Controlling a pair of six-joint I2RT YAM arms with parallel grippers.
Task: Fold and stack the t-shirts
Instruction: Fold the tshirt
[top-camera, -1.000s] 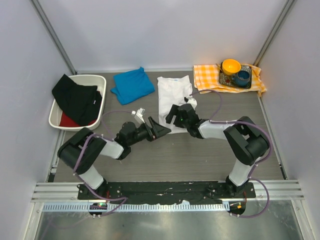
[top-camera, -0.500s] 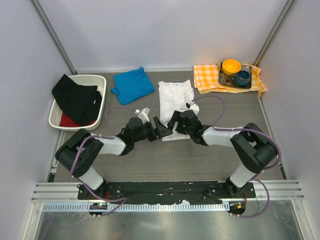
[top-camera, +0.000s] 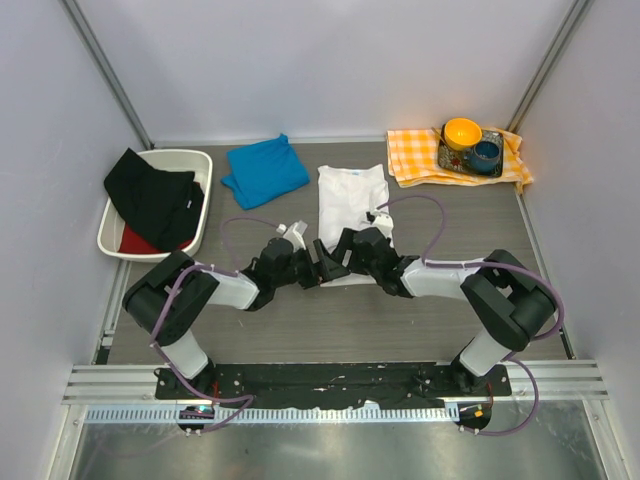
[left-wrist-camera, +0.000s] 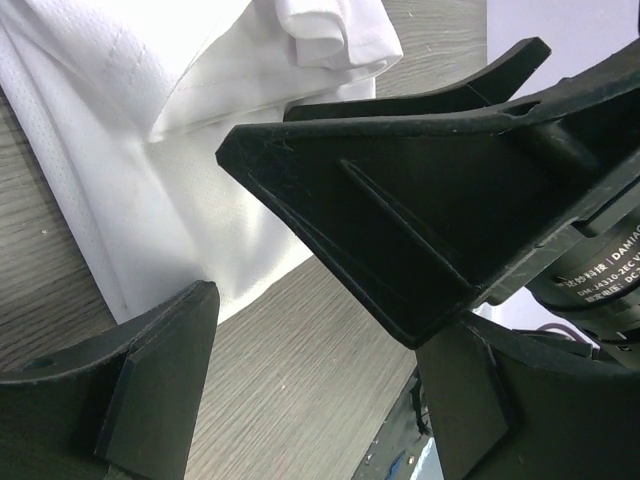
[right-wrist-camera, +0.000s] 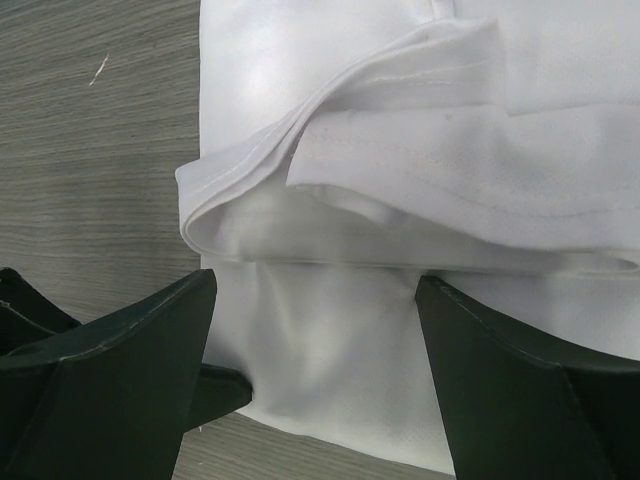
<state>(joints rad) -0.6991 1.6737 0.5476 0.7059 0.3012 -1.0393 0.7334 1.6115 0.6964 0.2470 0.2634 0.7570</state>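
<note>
The grey wood-grain surface (top-camera: 330, 325) is sitting between pale walls, and both arms are reaching across it to meet at one spot. The right jaws are standing wide open astride the near hem of the white t-shirt (right-wrist-camera: 420, 150). A rumpled fold is lying just beyond the fingers (right-wrist-camera: 120, 370), with cloth between them but nothing pinched. The left jaws are gaping too and holding nothing. They are nosing in at the hem's left corner, so close that a right finger is filling much of the left wrist view. Both seem to be lining up on this near edge to lift it and fold the shirt away toward its collar.

The white shirt is lying as a narrow strip mid-surface, collar at the far end. The blue t-shirt (top-camera: 265, 170) is waiting as a folded square just to the left, close beside it, likely its stacking partner.

Bare surface is lying on both sides of the strip and back toward the arm bases. The far side is tighter. A checked cloth (top-camera: 412, 155) carrying a tray (top-camera: 455, 166) is sitting near the shirt's right shoulder, and a white bin (top-camera: 195, 160) of dark clothes is hugging the left edge. The crowded jaws look like the likeliest snag.
</note>
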